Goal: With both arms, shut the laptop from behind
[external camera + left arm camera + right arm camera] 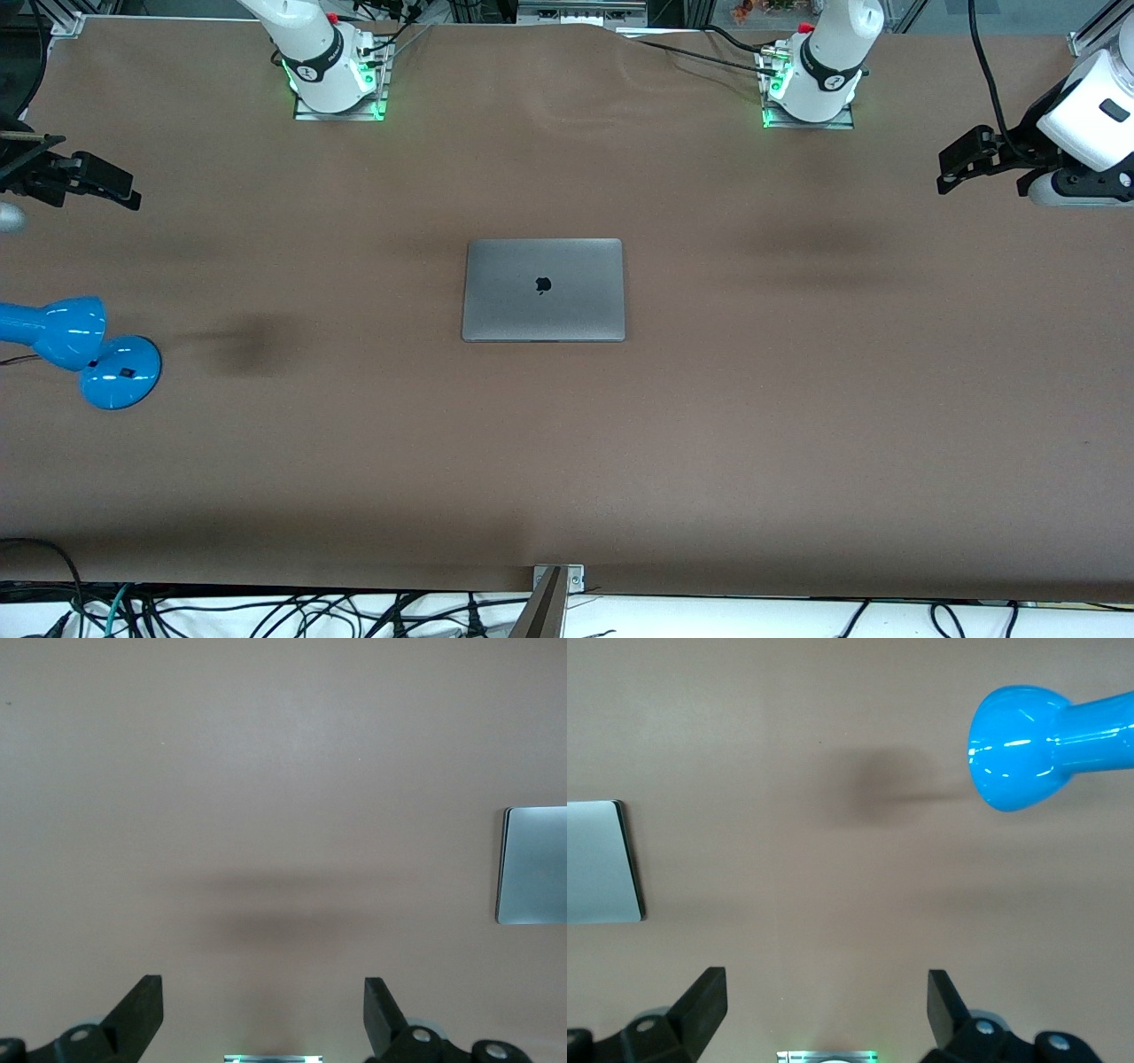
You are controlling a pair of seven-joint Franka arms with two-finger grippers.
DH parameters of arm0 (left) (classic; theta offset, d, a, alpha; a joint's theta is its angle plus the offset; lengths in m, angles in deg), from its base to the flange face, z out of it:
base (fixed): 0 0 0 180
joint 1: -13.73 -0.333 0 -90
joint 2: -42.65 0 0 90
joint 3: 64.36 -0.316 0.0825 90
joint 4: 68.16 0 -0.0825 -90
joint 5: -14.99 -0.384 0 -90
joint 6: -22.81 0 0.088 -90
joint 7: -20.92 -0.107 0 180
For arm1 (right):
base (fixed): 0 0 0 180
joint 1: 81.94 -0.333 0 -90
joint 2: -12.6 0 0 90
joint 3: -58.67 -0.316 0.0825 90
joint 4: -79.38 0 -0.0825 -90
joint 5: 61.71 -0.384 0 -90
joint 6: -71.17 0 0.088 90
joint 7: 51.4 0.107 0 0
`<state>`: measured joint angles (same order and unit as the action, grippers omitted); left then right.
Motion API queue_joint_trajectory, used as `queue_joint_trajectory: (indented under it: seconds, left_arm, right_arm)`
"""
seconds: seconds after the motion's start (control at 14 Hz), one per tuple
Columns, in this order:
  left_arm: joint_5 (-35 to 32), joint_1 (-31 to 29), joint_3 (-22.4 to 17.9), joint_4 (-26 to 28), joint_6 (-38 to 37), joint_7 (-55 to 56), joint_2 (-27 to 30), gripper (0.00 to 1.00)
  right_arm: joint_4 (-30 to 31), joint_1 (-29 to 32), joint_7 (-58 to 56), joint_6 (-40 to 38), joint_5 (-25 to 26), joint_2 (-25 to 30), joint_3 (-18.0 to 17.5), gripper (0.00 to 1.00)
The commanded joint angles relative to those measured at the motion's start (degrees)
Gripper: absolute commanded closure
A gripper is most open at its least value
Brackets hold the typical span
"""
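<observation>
Basically, you're looking at a finished job: the laptop [543, 290] lies flat in the centre of the front view with its lid down, logo facing up, no keyboard or screen showing. It sits square on the brown table [797, 425], about midway between the two arm bases at the top of the frame. Both arms are pulled well clear. The left gripper [961, 168] hangs at the upper right edge of the front view, over bare table toward the left arm's end; its jaws are spread wide with nothing between them, and the left wrist view shows both fingers [142, 1014] apart over plain tabletop, with just a corner of the laptop at the frame's right edge. The right gripper [106, 184] sits at the upper left edge of the front view, jaws likewise spread and empty; the right wrist view shows its fingers [704, 1010] apart, the laptop's edge at mid left and the blue desk lamp [80, 346] at upper right. Neither gripper touches anything. My read: closing is done, retreat looks done, and nothing appears left beyond parking.
</observation>
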<state>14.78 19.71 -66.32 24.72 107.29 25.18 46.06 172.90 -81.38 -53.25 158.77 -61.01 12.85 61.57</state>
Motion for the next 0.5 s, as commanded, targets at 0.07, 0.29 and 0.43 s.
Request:
queue_joint_trajectory:
  seconds: [0.07,0.29,0.43]
  left_arm:
    - [-1.99,0.53,-0.23,-0.24,-1.07,-0.3,0.19,0.0]
    - [-1.99,0.53,-0.23,-0.24,-1.07,-0.22,0.19,0.0]
    - [-1.99,0.53,-0.23,-0.15,-1.07,-0.22,0.11,0.0]
  right_arm:
    - [-1.59,0.94,0.89,-1.38,-0.61,-0.87,-1.31,0.0]
    - [-1.67,0.85,0.89,-1.38,-0.61,-0.87,-1.31,0.0]
    - [-1.67,0.76,0.89,-1.38,-0.61,-0.87,-1.31,0.0]
